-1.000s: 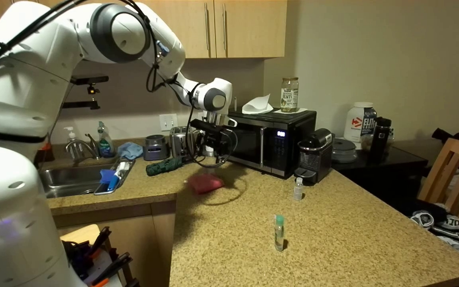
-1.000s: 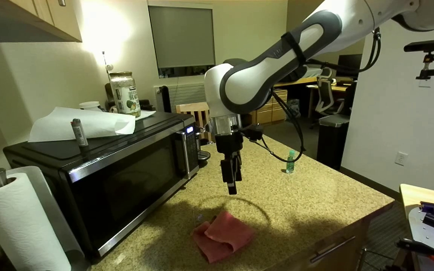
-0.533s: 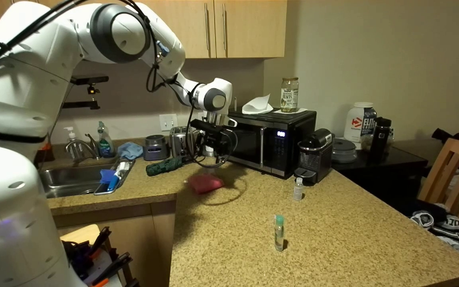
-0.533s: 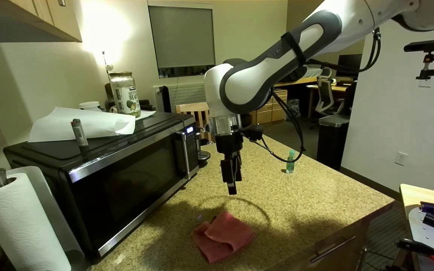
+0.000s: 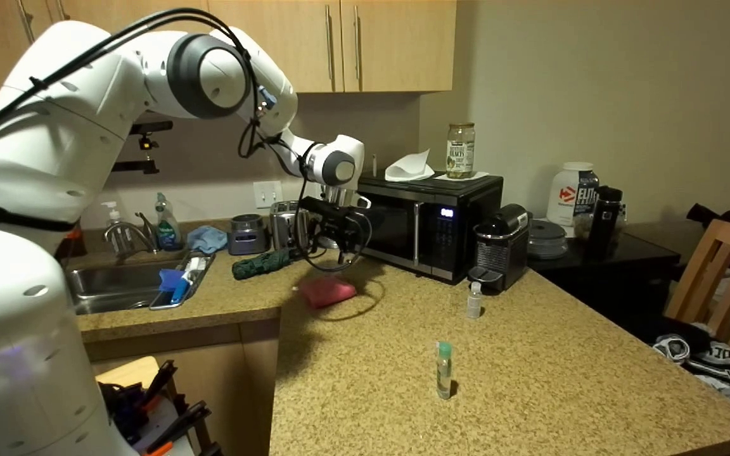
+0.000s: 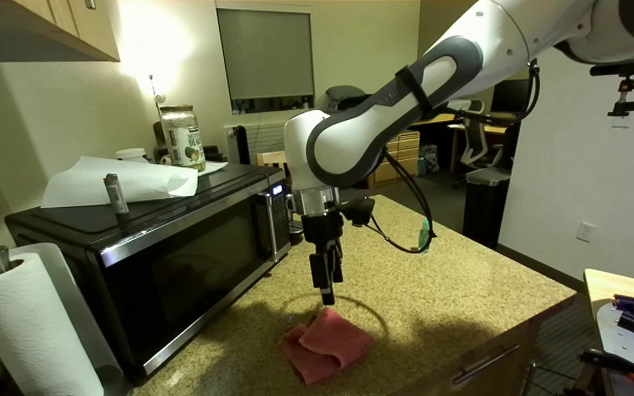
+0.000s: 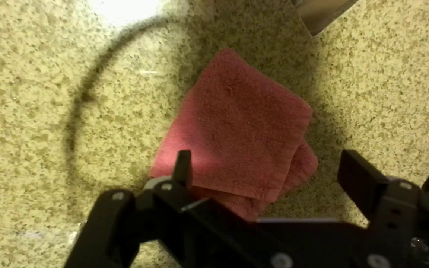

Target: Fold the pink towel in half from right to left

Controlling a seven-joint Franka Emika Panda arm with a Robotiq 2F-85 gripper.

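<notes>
Presently, black 2-finger gripper [image 7: 264, 163]: spread wide above the pink square terry-cloth towel [image 7: 237, 130], holding nothing.
Towel: below the gripper on the speckled tan counter [image 7: 32, 93]; 2 layers show, the upper flap lying unevenly over the lower.
Fold step: most likely the approach to a grasp; whether the overlap is the wanted fold can't be told.
Next move: probably lower onto an edge, pinch, lift and carry it right to left; a shallow pinch could catch only 1 layer.
Clear glass jar with printed label [image 6: 183, 140]: left of and higher than the gripper in an exterior view, on a white sheet [image 6: 215, 166] atop the boxy black microwave [image 6: 201, 253]; contents hard to make out.
Slim clear bottle with green cap [image 5: 444, 377]: right of the gripper in an exterior view; its filling looks clear.
Stainless-steel sink [image 5: 108, 288]: left of the gripper; a metal rack [image 5: 163, 307] at its edge holds blue-handled utensils [image 5: 181, 290].
</notes>
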